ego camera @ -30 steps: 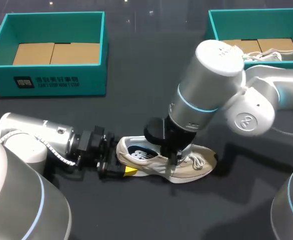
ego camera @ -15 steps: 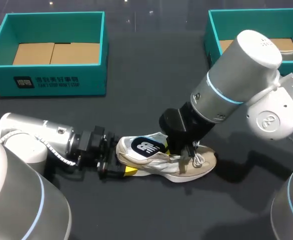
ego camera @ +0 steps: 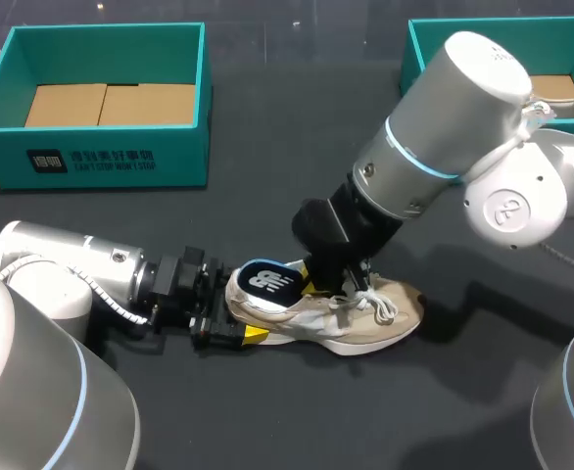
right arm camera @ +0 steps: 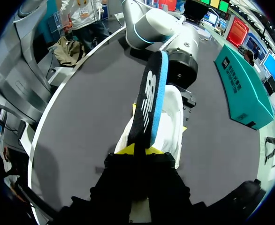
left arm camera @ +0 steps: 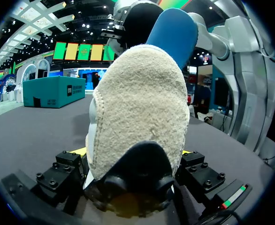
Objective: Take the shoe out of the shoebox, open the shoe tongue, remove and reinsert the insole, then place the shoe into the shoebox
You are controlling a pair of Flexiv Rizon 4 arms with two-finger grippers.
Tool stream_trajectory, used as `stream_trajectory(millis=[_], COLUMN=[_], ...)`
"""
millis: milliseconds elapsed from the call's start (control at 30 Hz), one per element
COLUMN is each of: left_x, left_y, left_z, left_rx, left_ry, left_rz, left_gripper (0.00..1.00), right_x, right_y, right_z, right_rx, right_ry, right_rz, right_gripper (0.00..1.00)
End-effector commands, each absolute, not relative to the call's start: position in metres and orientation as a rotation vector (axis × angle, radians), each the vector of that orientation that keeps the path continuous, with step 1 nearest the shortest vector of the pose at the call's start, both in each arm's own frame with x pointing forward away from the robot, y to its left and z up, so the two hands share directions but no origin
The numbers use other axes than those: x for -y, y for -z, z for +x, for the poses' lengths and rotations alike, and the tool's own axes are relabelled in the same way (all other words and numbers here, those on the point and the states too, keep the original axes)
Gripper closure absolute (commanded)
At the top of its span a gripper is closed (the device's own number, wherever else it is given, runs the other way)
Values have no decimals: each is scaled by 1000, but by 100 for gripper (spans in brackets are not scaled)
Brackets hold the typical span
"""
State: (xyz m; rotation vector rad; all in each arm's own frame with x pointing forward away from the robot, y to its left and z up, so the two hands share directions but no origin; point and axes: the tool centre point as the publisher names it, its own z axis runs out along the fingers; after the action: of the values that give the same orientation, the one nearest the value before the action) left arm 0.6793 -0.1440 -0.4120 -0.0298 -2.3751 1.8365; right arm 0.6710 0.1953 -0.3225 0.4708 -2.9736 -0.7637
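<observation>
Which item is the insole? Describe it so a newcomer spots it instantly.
On the dark table, find the beige suede sneaker lying near its middle. Sticking up from its opening, pinched in the right tool, is the flat insole: black top with a white logo and blue underside, unlike the pale shoe around it.

Black print on shoebox [ego camera: 91,162], white logo on insole [ego camera: 267,284]

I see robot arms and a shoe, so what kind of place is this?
Probably a robot practice setup, not a shop: the left arm holds a shoe, the right arm holds its insole, and teal shoeboxes stand on the dark table.
</observation>
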Motion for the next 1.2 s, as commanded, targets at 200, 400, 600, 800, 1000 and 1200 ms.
stream_trajectory(millis=[200, 400, 600, 800, 1000, 1200], left_x=[144, 144, 144, 144, 144, 144], left_y=[415, 415, 415, 415, 415, 415], left_z=[681, 681, 681, 681, 681, 681], left_rx=[2376, 2376, 2376, 2376, 2376, 2376], left_ry=[-1835, -1835, -1835, -1835, -1835, -1835], left_rz=[-31, -31, -31, -31, -31, -31], left_gripper=[100, 100, 100, 100, 100, 100], right_x=[-227, -234, -233, -231, -233, -236], right_y=[329, 325, 322, 318, 316, 319], right_z=[682, 683, 687, 690, 696, 700], right_rx=[2909, 2888, 2853, 2820, 2737, 2659], right_ry=[693, 676, 645, 640, 626, 628], right_rz=[538, 524, 409, 347, 304, 271], right_gripper=[100, 97, 35, 1, 0, 9])
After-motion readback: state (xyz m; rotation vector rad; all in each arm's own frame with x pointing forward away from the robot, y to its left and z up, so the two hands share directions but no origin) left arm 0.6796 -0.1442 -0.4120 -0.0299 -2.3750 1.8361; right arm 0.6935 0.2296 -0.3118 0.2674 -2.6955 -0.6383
